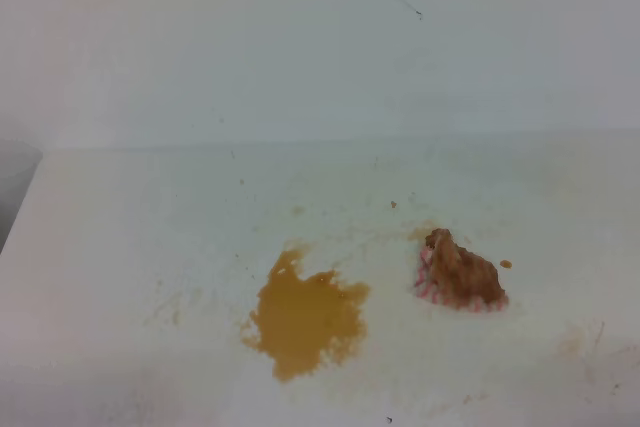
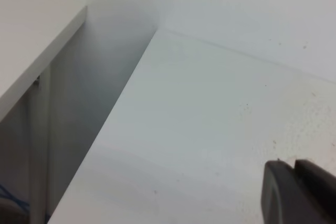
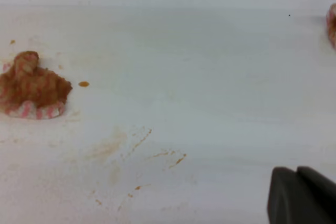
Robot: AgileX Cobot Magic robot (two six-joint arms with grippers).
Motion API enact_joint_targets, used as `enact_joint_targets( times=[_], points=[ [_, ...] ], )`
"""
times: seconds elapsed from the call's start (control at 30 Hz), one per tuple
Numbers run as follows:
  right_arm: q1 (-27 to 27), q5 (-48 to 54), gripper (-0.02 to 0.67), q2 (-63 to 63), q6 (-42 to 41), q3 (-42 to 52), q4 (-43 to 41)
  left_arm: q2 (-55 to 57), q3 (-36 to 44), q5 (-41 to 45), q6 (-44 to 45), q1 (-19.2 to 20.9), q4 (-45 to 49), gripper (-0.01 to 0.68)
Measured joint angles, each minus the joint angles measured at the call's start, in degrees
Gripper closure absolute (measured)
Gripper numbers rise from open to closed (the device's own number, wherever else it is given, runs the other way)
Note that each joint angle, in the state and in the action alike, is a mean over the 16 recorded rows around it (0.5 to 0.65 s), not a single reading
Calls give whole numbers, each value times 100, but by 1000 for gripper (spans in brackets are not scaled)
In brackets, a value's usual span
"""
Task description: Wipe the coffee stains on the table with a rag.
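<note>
- A plain white wall (image 1: 320, 37) stands behind a broad matt white table (image 1: 120, 247) marked with small dark specks.
- The coffee stains (image 1: 305, 319) form a ragged orange-brown puddle near the front middle of the table, with a separate drop (image 1: 506, 264) just beside the rag and faint tan smears (image 3: 113, 148) to the right.
- The rag (image 1: 460, 275), a lumpy brown-soaked cloth with pink-and-white striped edging, lies on the table to the right of the puddle, apart from it, with nothing holding it.
- The right gripper (image 3: 302, 195) shows only as dark fingertips pressed together at the lower corner of its wrist view, clenched on nothing, well apart from the rag.
- The left gripper (image 2: 296, 192) shows as dark tips close together over bare table; whether it is fully closed cannot be told.
- Risk: the rag looks already saturated, so wiping may smear coffee wider rather than lift it.
- Risk: clenched fingers must spread before reaching down, or they will shove the rag aside.
</note>
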Motion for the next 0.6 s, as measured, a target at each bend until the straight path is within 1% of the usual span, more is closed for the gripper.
enact_joint_targets(
  times=[0.6],
  points=[
    [0, 0, 651, 0, 0, 0, 0, 0, 0, 0, 0, 0, 0, 676]
  ],
)
